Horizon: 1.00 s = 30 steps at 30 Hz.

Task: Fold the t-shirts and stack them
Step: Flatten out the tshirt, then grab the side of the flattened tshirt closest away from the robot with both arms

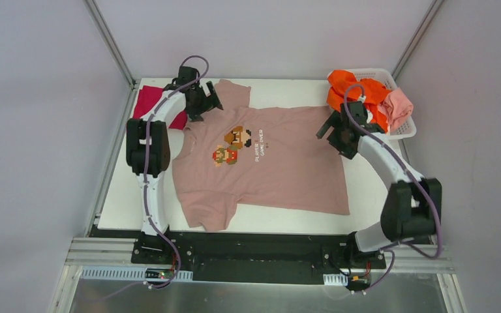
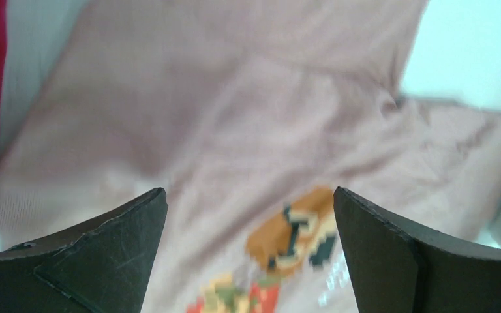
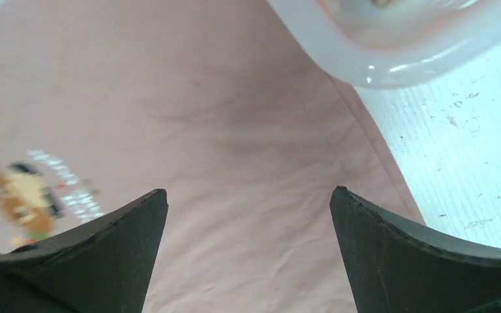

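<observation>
top external view: the dusty-pink t-shirt [image 1: 261, 163] is lying spread flat and print up across the middle of the tabletop [image 1: 287, 222], with its collar toward the left arm's side and its hem toward the right. the left claw [image 1: 212, 103] is hovering over the far sleeve, and the right claw [image 1: 325, 130] is hovering over the far hem corner. both are standing wide and gripping nothing. the crimson t-shirt [image 1: 153, 104] is lying at the far-left corner, just beside the pink sleeve and partly hidden by the left arm; whether it is folded i cannot tell. the orange t-shirt [image 1: 352, 88] and the salmon-pink t-shirt [image 1: 398, 107] are sitting heaped in the white basket [image 1: 401, 130] at the far-right corner.

left wrist view: the two dark fingers [image 2: 104, 254] are standing far apart with only pink cloth showing between them. the pixel print is sitting low in the frame and a strip of crimson is running down the left edge. the picture is blurred, so i cannot tell whether the tips are touching the cloth.

right wrist view: the fingers [image 3: 417, 261] are also spread wide over plain pink cloth. the hem edge is running just to their right onto bare tabletop, and the basket's rim is curving overhead.

judging by this, the first fold of the pink shirt is only being lined up — no fold is in yet. the next move is calling for both claws to drop and pinch the far edge, one at the sleeve and one at the hem corner. they then need to carry it toward the near side together, so the limp cloth is not skewing or bunching.
</observation>
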Motion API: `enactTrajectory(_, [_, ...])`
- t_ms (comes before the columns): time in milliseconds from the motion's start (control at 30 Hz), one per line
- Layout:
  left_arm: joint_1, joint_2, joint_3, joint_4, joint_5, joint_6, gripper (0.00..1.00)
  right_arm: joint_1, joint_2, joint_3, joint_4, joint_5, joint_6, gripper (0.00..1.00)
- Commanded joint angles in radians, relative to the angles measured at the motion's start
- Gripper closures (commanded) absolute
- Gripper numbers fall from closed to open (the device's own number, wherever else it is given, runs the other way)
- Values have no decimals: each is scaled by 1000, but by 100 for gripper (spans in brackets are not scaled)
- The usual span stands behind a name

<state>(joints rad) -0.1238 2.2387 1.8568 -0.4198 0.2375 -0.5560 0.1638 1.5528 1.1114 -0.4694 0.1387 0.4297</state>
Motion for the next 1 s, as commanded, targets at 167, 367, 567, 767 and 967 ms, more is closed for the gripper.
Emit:
enactTrajectory(167, [-191, -829, -661, -151, -261, -101, 1, 3, -551, -293, -40, 35, 181, 1])
enactTrajectory(367, [-568, -1314, -1067, -373, -483, -434, 1, 4, -716, -388, -111, -37, 186, 0])
enactTrajectory(567, [-753, -1469, -1218, -515, -390, -667, 10, 2, -698, -416, -168, -77, 178, 0])
enactTrajectory(767, [-840, -1261, -1194, -513, -440, -716, 28, 2, -687, -457, -161, -28, 209, 1])
enactTrajectory(967, [-840, -1204, -1229, -509, -536, -847, 49, 2, -717, -488, -171, 33, 271, 1])
